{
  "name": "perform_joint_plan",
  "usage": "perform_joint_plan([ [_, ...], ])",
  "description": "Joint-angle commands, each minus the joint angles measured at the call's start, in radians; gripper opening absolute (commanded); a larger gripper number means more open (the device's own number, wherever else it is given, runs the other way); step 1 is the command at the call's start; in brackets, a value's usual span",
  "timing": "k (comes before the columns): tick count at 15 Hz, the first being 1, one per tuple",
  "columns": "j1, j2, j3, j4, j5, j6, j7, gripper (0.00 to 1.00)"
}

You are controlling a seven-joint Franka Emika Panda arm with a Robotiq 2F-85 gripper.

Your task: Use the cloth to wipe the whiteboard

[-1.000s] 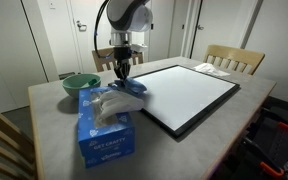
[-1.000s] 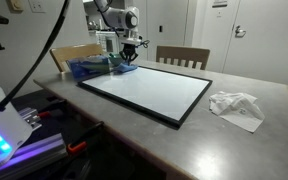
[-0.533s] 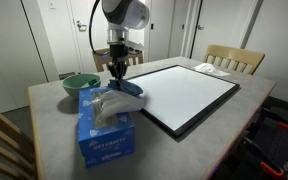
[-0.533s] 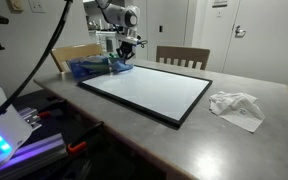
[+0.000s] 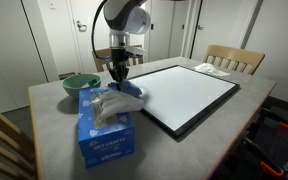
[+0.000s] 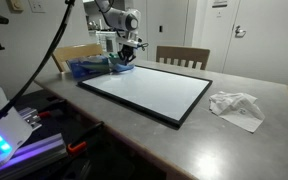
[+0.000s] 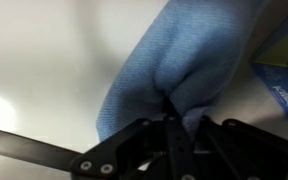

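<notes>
The gripper (image 5: pixel 119 76) is clamped on the cloth (image 5: pixel 131 91) at the left corner of the whiteboard (image 5: pixel 189 95); one tissue box (image 5: pixel 106 133) and one bowl (image 5: pixel 80 85) crowd close.

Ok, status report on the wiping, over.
Gripper shut on small blue fabric cloth. Cloth at edge of large black-framed whiteboard. Blue cardboard tissue box close beside.

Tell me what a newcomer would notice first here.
The big black-framed whiteboard fills the middle of the table. At its corner the pincer is shut on the blue cloth. A blue tissue box stands nearest the camera in an exterior view.
</notes>
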Motion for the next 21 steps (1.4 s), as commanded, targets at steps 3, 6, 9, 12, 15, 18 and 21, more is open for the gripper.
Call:
perform_joint_plan([
  [3, -0.013, 0.015, -0.005, 0.001, -0.012, 0.06, -0.061, 0.02],
  [6, -0.029, 0.016, 0.004, 0.0, -0.011, 0.036, -0.124, 0.02],
  [9, -0.046, 0.015, 0.011, -0.008, -0.015, 0.012, -0.202, 0.02],
  [12, -0.063, 0.01, 0.012, -0.023, -0.015, 0.006, -0.257, 0.02],
  [15, -0.074, -0.001, 0.005, -0.04, -0.019, -0.001, -0.277, 0.02],
  [18, -0.082, -0.012, -0.002, -0.057, -0.021, -0.01, -0.272, 0.02],
  [21, -0.092, -0.025, -0.005, -0.078, -0.021, -0.016, -0.268, 0.02],
])
